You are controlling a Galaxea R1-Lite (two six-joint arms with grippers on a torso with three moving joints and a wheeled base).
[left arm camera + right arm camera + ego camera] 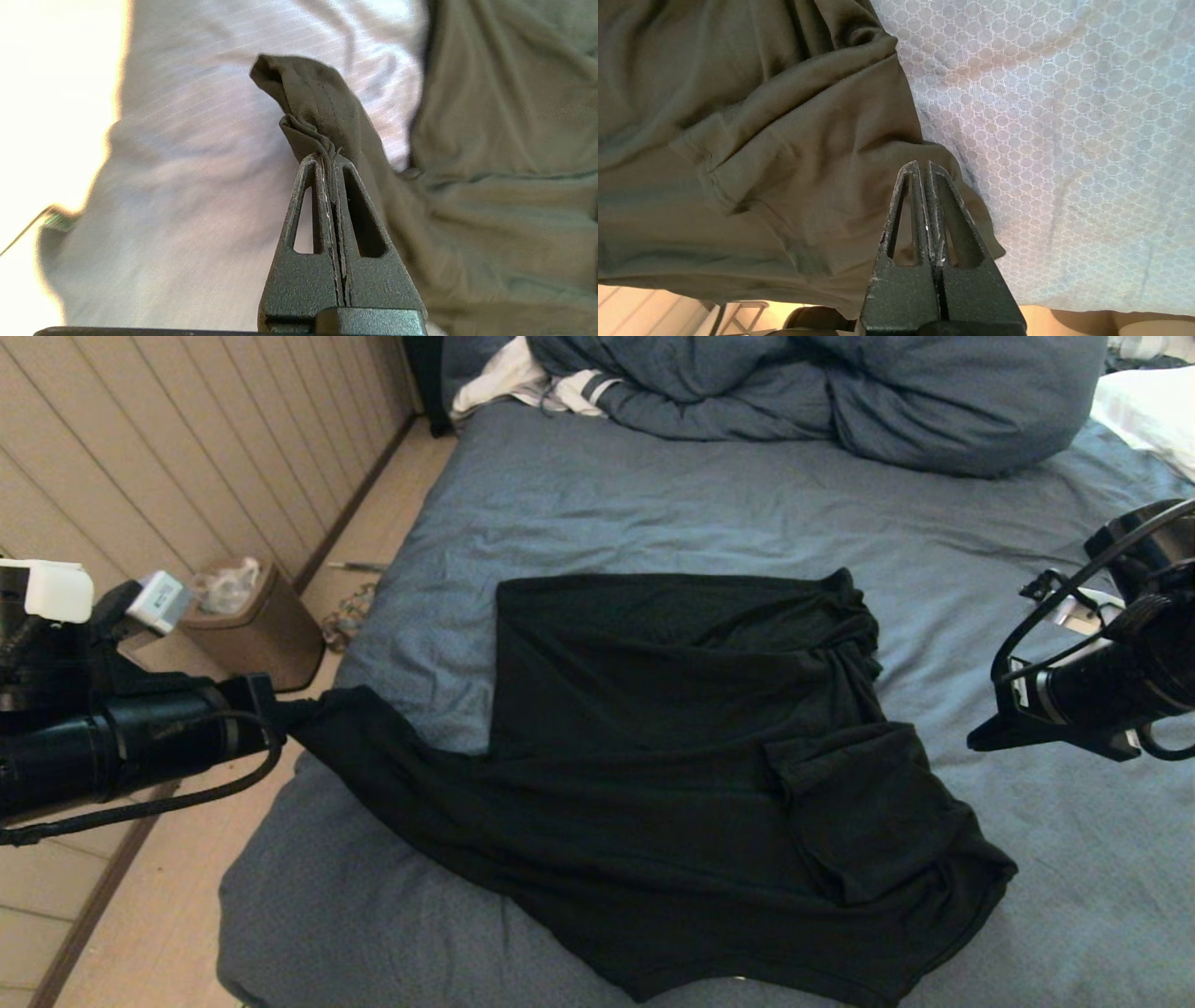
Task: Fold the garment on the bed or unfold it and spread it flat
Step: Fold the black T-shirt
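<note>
Left gripper [331,161]: at the near left edge of the bed; its black, grainy, wedge-shaped fingers are pressed together on a bunched sleeve end of the garment, seen plainly in the left wrist view.
Garment [691,756]: thin black knit, matte and soft, lying mid-bed toward the near edge, partly folded over itself; one sleeve is drawn out to the left in a slack, narrowing strip that ends at the left gripper.
Garment's near right part: a rumpled flap with a stitched hem, heaped in soft folds near the foot of the bed.
Right gripper [924,165]: its slotted black fingers are closed tip to tip with nothing between them; in the right wrist view the tips are seen over the garment's edge, and I cannot tell whether they touch it.
Right arm [1102,681]: black tube with looping cables, at the right side of the head view, apart from the garment.
Bed [653,495]: wide mattress in wrinkled blue-grey cloth, finely creased.
Bin [261,625]: brown, rounded box on the floor by the left side of the bed, with crumpled clear plastic inside.
Duvet [840,392]: blue-grey, puffy, bunched at the far end.
Pillow [1153,406]: white, at the far right corner.
</note>
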